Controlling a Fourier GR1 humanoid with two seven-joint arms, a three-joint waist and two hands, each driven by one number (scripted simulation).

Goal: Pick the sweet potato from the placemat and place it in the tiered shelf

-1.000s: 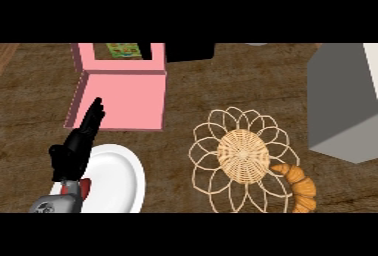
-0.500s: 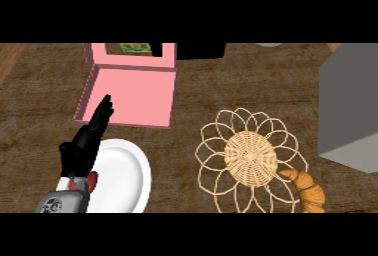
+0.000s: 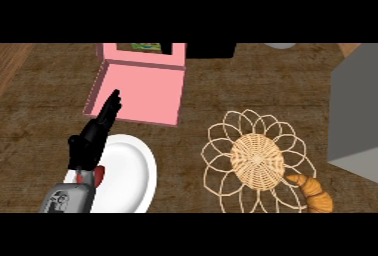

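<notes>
Fingers (image 3: 111, 102) of the left hand (image 3: 92, 140) stretch out straight and close together, pointing up toward the far side of the counter (image 3: 221, 80), and they hold nothing. Their tips lie over the near left part of the pink shelf (image 3: 140, 92). That hand's grey forearm (image 3: 70, 197) comes in from the lower left edge, crossing the left side of a white plate (image 3: 133, 172). A small red patch (image 3: 98, 173) shows on the plate right beside the wrist; what it is cannot be told. The right hand shows nowhere in the head view.

The pink shelf sits at the upper left of the brown counter, with a flat pink lower level toward the viewer that has nothing on it, and an upright back part that carries a small green and yellow picture (image 3: 145, 47) at the top edge.

To the right of the plate lies a woven placemat (image 3: 255, 160), a tan wicker disc ringed by pale looping petals. An orange-brown sweet potato (image 3: 314, 192) rests on the placemat's lower right petals, partly cut by the lower edge of the view, well apart from the hand and the shelf.

A large grey block (image 3: 358, 110) stands at the right edge, and a dark object (image 3: 210, 50) sits just right of the shelf's back.
</notes>
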